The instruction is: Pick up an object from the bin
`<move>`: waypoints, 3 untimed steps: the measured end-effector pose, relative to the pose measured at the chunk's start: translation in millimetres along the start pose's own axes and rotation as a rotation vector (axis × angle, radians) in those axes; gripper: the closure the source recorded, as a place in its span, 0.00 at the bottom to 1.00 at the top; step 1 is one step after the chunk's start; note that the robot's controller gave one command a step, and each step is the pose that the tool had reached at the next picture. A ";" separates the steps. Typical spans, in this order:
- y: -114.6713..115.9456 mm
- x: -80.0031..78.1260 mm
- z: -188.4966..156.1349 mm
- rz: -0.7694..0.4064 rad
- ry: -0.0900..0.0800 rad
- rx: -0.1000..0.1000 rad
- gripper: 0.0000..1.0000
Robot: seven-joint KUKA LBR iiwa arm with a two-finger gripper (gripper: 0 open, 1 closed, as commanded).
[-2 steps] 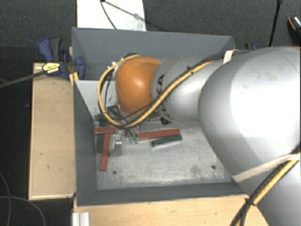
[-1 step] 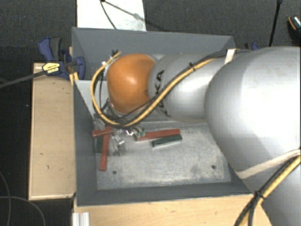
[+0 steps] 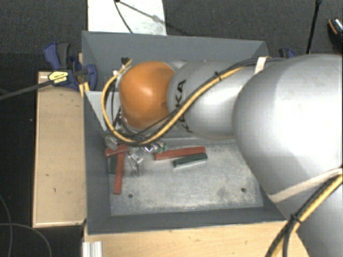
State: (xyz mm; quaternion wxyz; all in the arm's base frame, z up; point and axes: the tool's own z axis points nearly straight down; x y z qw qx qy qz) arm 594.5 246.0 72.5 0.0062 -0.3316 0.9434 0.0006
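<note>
Silver arm casing (image 3: 278, 116) is what fills my view first. The big arm reaches in from the right and covers the right side and much of the back of the grey metal bin (image 3: 177, 199), so whatever lies there is hidden. A rounded orange wrist cover (image 3: 143, 92), looped with yellow-and-black cables (image 3: 177, 114), hangs over the gripper (image 3: 133, 159). A few small metal parts poke out beneath it, and I cannot tell whether the gripper is spread or pressed together, or whether anything is caught in it.

The gripper sits low over the left part of the bin floor. Just to its left lies a long red-brown flat stick (image 3: 118, 178), pointing toward the front wall. The stick's far end meets a shorter reddish piece (image 3: 114, 151) lying crosswise — how the two overlap is hard to make out. To the gripper's right a reddish-brown bar (image 3: 182, 153) lies across the floor. A dark green bar (image 3: 189, 161) lies just in front of it, nearly parallel.

The bin floor is scuffed and speckled — bare toward the front. Light wooden boards border the bin on the left and front, with dark flooring beyond.
</note>
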 end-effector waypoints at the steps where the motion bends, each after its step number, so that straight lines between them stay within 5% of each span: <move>1: 4.8 3.2 -0.1 -0.458 -0.002 -0.001 0.00; 2: 5.5 1.8 -2.6 -0.450 -0.005 -0.003 1.00; 3: 0.4 17.8 -133.6 -0.469 0.001 0.000 1.00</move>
